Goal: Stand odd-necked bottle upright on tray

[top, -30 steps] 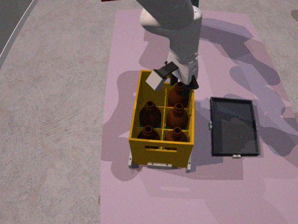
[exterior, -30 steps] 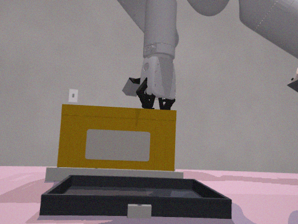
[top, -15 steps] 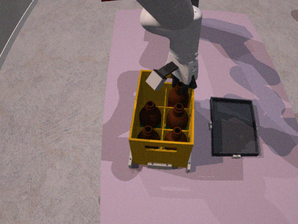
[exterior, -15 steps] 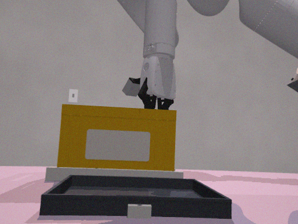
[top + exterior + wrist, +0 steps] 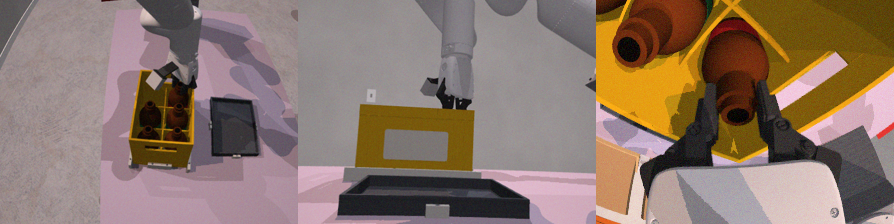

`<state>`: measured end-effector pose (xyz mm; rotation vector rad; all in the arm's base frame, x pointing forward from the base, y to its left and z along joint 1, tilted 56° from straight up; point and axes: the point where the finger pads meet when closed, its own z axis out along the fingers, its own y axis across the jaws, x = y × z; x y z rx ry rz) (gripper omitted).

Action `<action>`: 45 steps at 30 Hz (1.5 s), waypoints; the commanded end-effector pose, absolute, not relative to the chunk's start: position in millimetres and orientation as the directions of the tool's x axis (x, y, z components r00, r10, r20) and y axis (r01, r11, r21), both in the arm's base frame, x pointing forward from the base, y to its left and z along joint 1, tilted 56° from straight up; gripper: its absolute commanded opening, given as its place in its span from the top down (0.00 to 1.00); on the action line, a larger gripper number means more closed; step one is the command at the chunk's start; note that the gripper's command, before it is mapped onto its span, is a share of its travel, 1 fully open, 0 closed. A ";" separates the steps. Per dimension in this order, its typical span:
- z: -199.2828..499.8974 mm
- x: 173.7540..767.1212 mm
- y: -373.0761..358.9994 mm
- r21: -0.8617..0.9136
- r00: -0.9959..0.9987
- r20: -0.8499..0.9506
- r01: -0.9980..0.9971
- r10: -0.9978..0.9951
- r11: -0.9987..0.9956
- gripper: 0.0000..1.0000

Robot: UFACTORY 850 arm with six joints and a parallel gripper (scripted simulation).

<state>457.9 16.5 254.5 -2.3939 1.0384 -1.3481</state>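
The yellow crate [image 5: 140, 154] [image 5: 414, 119] holds five brown bottles. My gripper [image 5: 180, 87] [image 5: 454, 108] [image 5: 736, 93] is shut on the neck of the back right bottle [image 5: 177, 98] [image 5: 735, 60], which stands in its compartment and shows a red band. Beside it the back left compartment has no bottle. The middle right bottle [image 5: 177, 118] [image 5: 678, 25] and the middle left bottle [image 5: 150, 115] show green bands. The front left bottle [image 5: 148, 134] and front right bottle [image 5: 175, 136] stand nearest the top camera. The black tray [image 5: 215, 154] [image 5: 385, 206] lies level, empty. Crate walls hide the bottles in the exterior view.
Pale brackets [image 5: 159, 165] [image 5: 411, 174] stand at the crate's base. Small pale blocks [image 5: 236, 156] [image 5: 437, 210] sit against the tray's sides. The crate's inner dividers and raised walls surround the bottles. A gap separates the crate from the tray.
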 end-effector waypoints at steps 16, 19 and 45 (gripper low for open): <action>254.6 457.8 16.5 -0.487 0.336 0.669 -0.477 -0.664 -0.732 0.35; 254.6 457.8 16.5 -0.487 0.336 0.669 -0.477 -0.664 -0.732 0.35; 254.6 457.8 16.5 -0.487 0.336 0.669 -0.477 -0.664 -0.732 0.35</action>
